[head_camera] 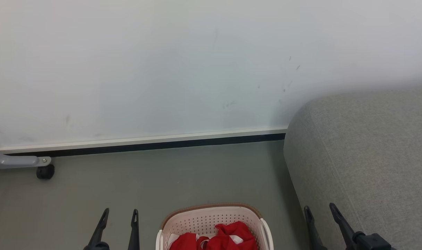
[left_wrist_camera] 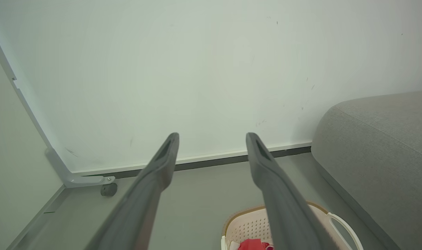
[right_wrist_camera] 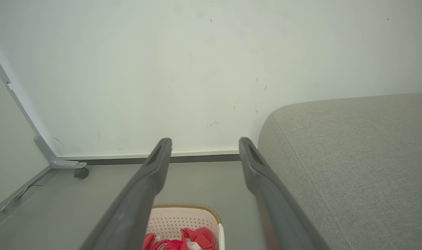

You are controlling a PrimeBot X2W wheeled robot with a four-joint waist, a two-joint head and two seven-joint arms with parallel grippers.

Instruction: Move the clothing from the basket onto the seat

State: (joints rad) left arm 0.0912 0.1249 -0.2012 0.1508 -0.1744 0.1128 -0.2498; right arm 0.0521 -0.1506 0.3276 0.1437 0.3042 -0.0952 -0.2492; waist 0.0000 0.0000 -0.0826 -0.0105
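The cream perforated basket with a brown rim stands on the floor at the bottom middle of the head view, holding the red clothing with white trim. The grey seat fills the right side. My left gripper hangs open to the left of the basket with nothing between its fingers. My right gripper is open in front of the seat's side. The left wrist view shows the basket, the clothing and the seat. The right wrist view shows the basket, the clothing and the seat.
A pale wall with a dark skirting strip runs behind the basket. A grey metal leg with a black caster stands at the far left on the grey floor.
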